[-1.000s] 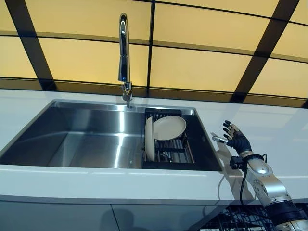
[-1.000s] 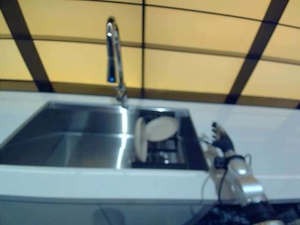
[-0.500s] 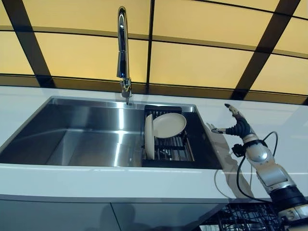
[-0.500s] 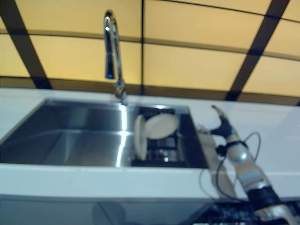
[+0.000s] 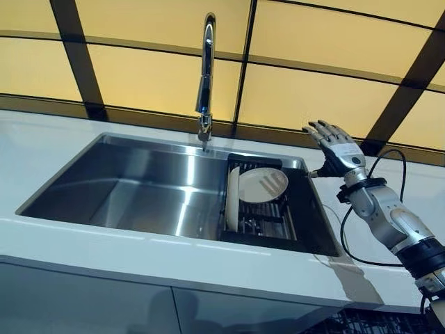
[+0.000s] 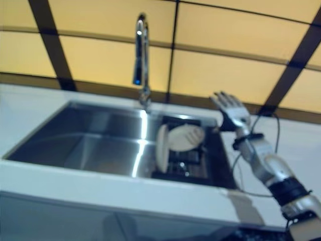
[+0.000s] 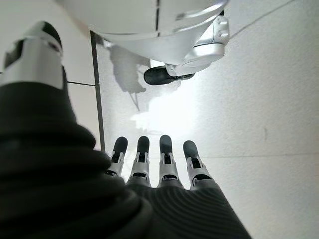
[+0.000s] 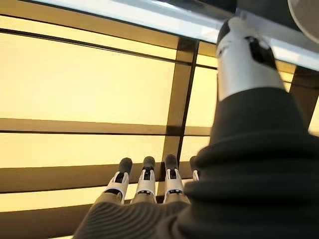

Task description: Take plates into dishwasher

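The right robot hand (image 5: 334, 144) is raised above the right rear corner of the sink (image 5: 132, 184), w/ fingers spread and nearly straight; it holds nothing and touches nothing. In the right wrist view its fingers (image 8: 145, 180) are straight in a row, the thumb (image 8: 242, 57) apart from them, and past them the yellow wall panels (image 8: 84, 74) w/ dark strips show. The left robot hand (image 7: 164, 194) shows only in the left wrist view: fingers straight and relaxed, holding nothing, w/ a pale floor (image 7: 269, 124) beyond it.

Just beside the right robot hand, lower and to its left, a dark rack (image 5: 268, 221) sits in the right part of the sink. Two white plates are in the rack. One plate (image 5: 233, 198) stands upright on its edge at the left side of the rack. The other plate (image 5: 263, 185) leans tilted, its face turned up, w/ its left edge against or very near the upright one; contact is not clear.

The rest of the steel sink, to the left of the rack, holds no dishes. A tall chrome faucet (image 5: 205, 76) stands at the rear rim, just left of the rack. The white worktop (image 5: 139, 250) runs around the sink.
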`<state>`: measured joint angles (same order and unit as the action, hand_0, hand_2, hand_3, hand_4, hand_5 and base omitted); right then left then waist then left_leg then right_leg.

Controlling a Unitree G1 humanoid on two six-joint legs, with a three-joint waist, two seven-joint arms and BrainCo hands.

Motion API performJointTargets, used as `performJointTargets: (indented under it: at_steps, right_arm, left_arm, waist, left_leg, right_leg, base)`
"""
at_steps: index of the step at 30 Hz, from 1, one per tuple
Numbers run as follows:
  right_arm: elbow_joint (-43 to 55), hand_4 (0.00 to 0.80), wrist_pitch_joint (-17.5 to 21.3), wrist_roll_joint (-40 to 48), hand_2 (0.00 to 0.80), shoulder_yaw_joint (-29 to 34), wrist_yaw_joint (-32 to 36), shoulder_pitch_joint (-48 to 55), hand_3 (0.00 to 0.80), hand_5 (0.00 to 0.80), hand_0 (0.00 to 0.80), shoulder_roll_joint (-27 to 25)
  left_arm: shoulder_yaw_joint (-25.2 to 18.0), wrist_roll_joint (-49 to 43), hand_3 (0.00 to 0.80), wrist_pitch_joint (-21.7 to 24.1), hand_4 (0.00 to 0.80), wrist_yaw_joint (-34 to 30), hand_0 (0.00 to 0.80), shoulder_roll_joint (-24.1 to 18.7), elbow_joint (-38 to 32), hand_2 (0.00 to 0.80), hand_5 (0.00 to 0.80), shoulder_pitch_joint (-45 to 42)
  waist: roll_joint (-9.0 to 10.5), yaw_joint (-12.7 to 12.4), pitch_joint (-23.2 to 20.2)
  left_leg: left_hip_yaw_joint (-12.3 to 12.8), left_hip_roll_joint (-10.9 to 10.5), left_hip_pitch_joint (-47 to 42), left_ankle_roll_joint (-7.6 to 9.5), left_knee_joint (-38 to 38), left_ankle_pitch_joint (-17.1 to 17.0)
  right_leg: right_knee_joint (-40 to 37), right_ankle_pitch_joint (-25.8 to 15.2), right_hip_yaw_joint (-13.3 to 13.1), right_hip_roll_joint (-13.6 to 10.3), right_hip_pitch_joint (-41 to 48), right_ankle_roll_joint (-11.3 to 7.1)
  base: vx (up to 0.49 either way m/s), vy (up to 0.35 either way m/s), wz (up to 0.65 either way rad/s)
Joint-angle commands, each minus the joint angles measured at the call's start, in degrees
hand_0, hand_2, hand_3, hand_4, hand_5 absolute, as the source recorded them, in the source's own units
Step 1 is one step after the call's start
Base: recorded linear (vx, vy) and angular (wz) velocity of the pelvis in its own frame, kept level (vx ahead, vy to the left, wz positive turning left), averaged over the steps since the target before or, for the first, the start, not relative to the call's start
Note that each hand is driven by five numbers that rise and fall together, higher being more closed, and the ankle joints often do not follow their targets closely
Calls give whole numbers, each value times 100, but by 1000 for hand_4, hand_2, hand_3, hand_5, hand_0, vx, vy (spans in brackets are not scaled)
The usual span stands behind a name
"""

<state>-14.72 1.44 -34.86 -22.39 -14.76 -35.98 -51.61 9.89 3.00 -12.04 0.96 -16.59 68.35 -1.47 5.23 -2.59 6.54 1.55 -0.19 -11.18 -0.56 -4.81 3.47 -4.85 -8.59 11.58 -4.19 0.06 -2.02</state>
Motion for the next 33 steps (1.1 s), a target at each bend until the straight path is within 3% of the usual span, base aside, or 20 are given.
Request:
performJointTargets:
  at_steps: [1,14,33]
  right_arm:
    - [-253,0,185,-181,0,-380,81,-796,0,0,0,-247]
    - [-508,0,305,-271,0,-666,729,-783,0,0,0,-209]
    - [-747,0,286,-341,0,-716,1066,-530,0,0,0,182]
  left_arm:
    - [316,-254,0,-18,0,-70,0,-155,172,0,0,129]
    - [239,-273,0,44,0,-73,0,-208,149,0,0,98]
    - [233,-279,0,141,0,-36,0,-194,87,0,0,-4]
  waist:
    - [51,-215,-268]
    - [98,-269,-188]
    - [50,-283,-94]
  left_leg:
    - [-150,-108,314,25,-19,-86]
    - [-138,-76,340,30,-19,-96]
    - [-64,-49,424,-1,-19,-124]
  right_leg:
    - [404,210,84,-393,-35,-723]
    - [482,224,140,-429,-71,-747]
    - [352,246,120,-408,-19,-712]
  base:
    - [16,10,9]
    - [1,1,0]
    - [0,0,0]
